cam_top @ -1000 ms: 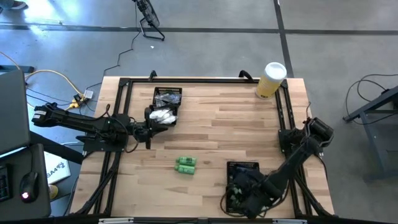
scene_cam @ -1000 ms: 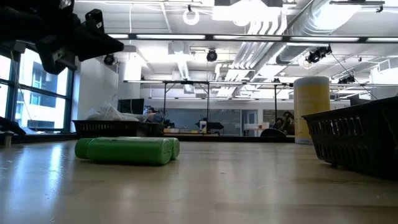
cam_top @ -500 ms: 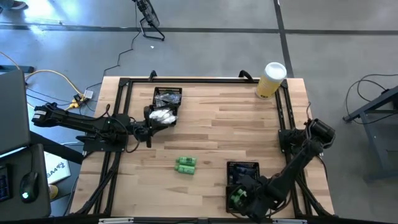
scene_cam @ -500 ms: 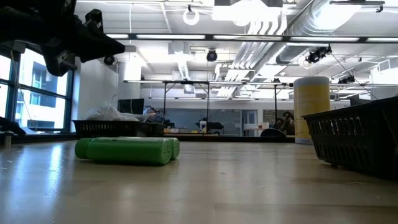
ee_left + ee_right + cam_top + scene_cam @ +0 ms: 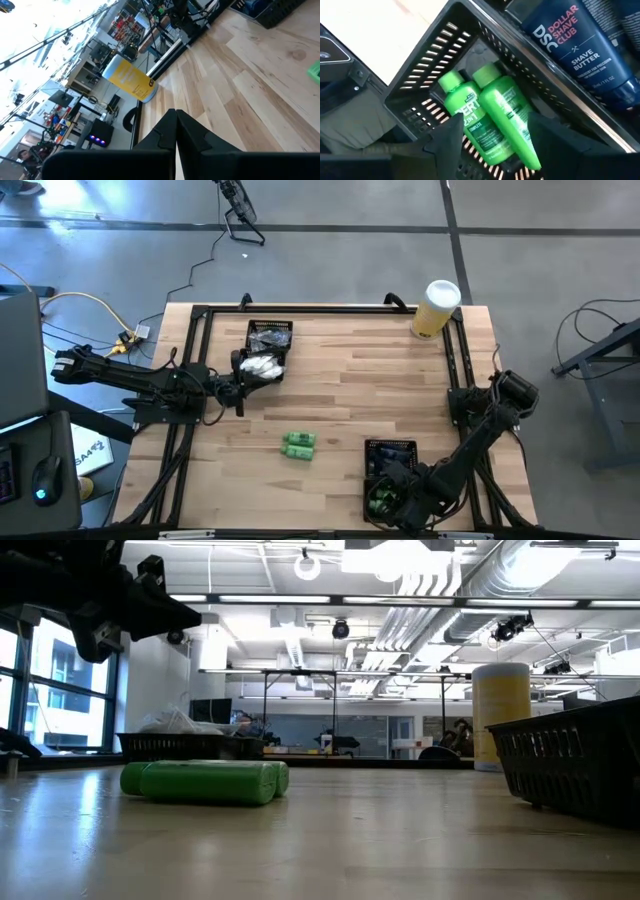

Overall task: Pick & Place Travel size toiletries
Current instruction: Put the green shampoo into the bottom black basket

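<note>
- High view: your right gripper [image 5: 392, 502] sits over the near tray [image 5: 391, 448], low in its front compartment where green bottles [image 5: 380, 500] show. I'd say it has gone down there to drop them — the tray sorts items by type. Left gripper [image 5: 237, 391] waits at the far tray [image 5: 268, 330], just beside the white packets [image 5: 262, 366]. Two more green bottles [image 5: 299, 444] lie loose on the table [image 5: 360, 380] between the trays, prob. next to fetch.
- Low view: the loose bottles [image 5: 205, 782] lie on their sides, touching. Near tray wall [image 5: 570, 765] at right, yellow cylinder [image 5: 500, 710] behind it. Only the left gripper's tips show here.
- Left wrist view: left fingers [image 5: 175, 132] pressed together, nothing between them — shut and idle, pointing across the table toward the cylinder [image 5: 129, 77].
- Right wrist view: right fingers [image 5: 447, 140] stand wide, either side of two green bottles [image 5: 490, 115] lying side by side on the tray floor. The bottles look released, not pinched, tho one finger may brush them; can't tell. A blue tube [image 5: 585, 50] lies in the next compartment, behind the divider.
- Judgement: place step looks about done; lift clear before you swing over.
</note>
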Motion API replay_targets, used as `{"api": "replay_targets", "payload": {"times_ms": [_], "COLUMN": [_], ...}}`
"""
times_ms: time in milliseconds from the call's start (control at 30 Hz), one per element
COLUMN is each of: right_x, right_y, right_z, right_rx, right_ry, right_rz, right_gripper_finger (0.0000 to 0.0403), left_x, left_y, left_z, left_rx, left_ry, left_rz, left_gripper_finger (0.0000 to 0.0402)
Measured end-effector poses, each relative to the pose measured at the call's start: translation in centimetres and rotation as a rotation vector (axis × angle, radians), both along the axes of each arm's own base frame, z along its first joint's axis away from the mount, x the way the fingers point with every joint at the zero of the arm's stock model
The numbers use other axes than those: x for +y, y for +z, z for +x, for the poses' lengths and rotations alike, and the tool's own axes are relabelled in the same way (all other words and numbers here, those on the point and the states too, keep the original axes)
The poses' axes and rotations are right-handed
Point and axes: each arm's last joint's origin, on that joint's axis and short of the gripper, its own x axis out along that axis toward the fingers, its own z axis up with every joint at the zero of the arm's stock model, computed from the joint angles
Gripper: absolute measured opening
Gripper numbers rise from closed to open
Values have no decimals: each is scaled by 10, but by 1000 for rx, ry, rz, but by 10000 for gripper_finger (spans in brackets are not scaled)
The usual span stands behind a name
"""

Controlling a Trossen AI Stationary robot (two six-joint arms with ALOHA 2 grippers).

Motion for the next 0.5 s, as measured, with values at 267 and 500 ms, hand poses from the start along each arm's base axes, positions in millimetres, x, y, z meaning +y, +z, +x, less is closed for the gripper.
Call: {"api": "replay_targets", "payload": {"times_ms": [267,500], "right_x": [-9,-31], "right_y": [7,30], "right_z": [11,32], "right_rx": [-41,-192], "right_ry": [36,130], "right_rz": [4,0], "right_gripper_finger": [191,163], "left_x": [0,0], "left_y": [0,0], "left_z": [0,0], "left_rx": [3,6], "left_ry": [-1,-1], "left_rz": [17,15], "left_gripper_finger": [0,0]}}
